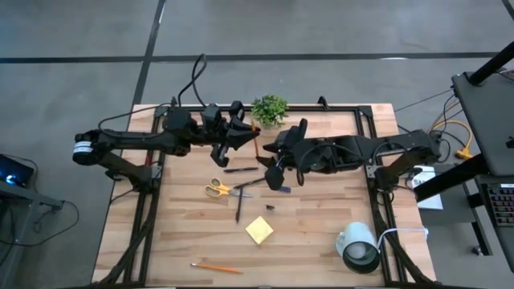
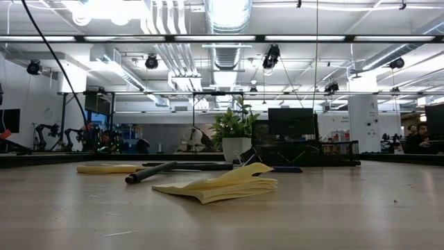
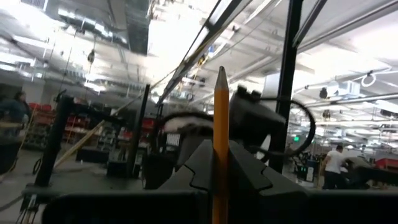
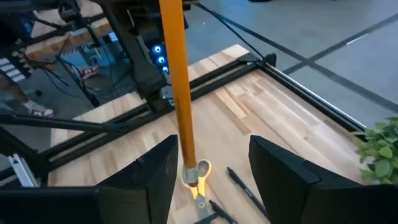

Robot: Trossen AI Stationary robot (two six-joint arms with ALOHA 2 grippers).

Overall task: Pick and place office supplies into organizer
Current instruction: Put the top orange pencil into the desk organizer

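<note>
My left gripper (image 1: 243,138) is raised over the table's far middle part, shut on an orange pencil (image 3: 220,137) whose sharpened tip (image 3: 221,71) stands free. My right gripper (image 4: 211,168) is open, also raised. Its fingers stand on either side of the same pencil's (image 4: 177,81) other end. I cannot tell whether they touch it. On the table lie yellow-handled scissors (image 1: 215,189), dark pens (image 1: 238,205), a yellow sticky-note pad (image 1: 259,230) and a second pencil (image 1: 215,267). The black mesh organizer (image 2: 305,151) shows at the far side in the low view. My left gripper pinches the orange pencil's shaft (image 3: 220,186) between its two shut fingers (image 3: 249,180). It comes from the table's left and slants upward. The pencil is lifted clear of the table, and its pointed end reaches past the fingertips away from my right gripper.
A small green plant (image 1: 270,109) stands at the far edge, just behind both grippers. A white cup-like cylinder with a black roll (image 1: 359,247) lies near the right front corner. A tiny dark bit (image 1: 271,206) lies by the pens. Bare wood (image 1: 321,217) shows between the pad and the cylinder.
</note>
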